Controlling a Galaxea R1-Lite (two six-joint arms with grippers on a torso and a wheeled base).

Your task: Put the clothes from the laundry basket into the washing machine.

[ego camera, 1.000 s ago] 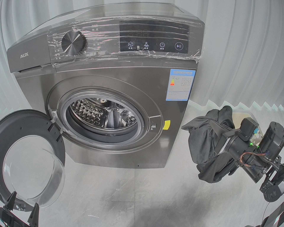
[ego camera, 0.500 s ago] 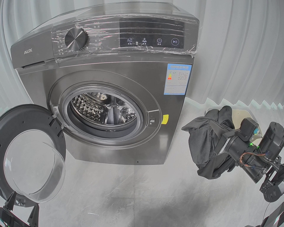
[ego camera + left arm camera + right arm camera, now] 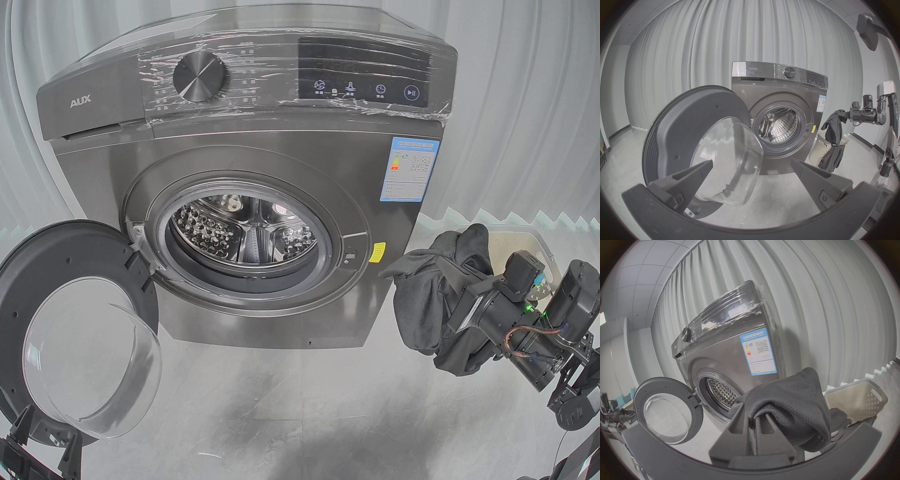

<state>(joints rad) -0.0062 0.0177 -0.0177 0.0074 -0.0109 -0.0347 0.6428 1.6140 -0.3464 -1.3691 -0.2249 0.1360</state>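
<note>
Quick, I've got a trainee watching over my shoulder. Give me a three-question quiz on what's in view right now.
1. True or false: the door of the washing machine stands open.
2. What does the right hand hold?
A. a white towel
B. a dark garment
C. nothing
3. Fill in the blank: the left hand, low in front of the door, is ____ (open or shut).

Key: 1 true; 2 B; 3 open.
</note>
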